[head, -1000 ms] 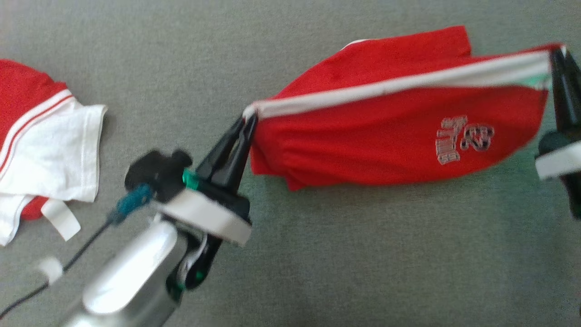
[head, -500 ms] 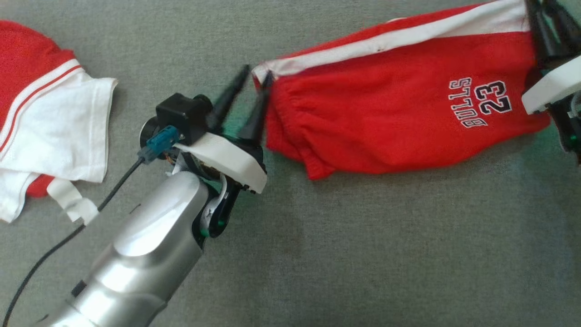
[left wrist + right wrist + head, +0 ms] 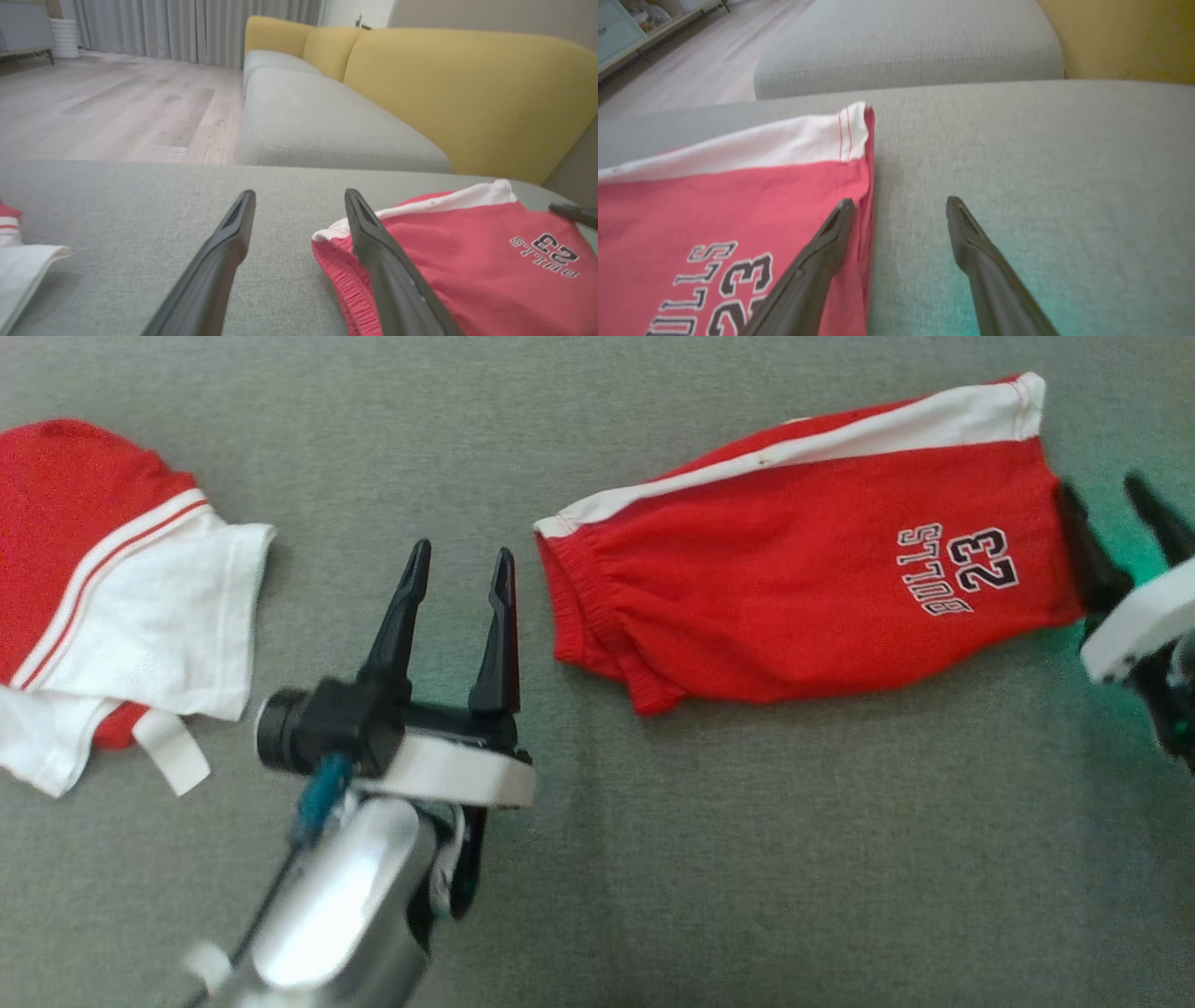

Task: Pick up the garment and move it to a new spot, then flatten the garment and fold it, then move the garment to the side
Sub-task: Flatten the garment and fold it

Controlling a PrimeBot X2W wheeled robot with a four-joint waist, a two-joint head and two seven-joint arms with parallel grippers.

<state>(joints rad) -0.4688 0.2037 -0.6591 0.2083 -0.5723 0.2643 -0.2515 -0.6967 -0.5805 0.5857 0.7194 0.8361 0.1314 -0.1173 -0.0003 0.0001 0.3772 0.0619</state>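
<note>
Now both grippers are standing open, where a second ago each was pinching one end of the red shorts (image 3: pixel 794 569) and holding them stretched above the grey fabric surface (image 3: pixel 747 859); half a second ago the fingers were only starting to part. The shorts are lying released on that surface, spread roughly flat, with the white side stripe along their far edge and the "BULLS 23" print (image 3: pixel 957 569) facing up near the right end. The left gripper (image 3: pixel 463 553) is hovering just beside the elastic waistband at the shorts' left end, fingers spread and holding nothing, with a narrow strip of grey showing between its nearer finger and the cloth. The right gripper (image 3: pixel 1100 487) is sitting at the opposite end, also spread and empty; its inner finger is lying along the leg hem and may be brushing it, though the blur makes contact hard to judge. Well to the left, a second red-and-white garment (image 3: pixel 112 588) is lying crumpled.
</note>
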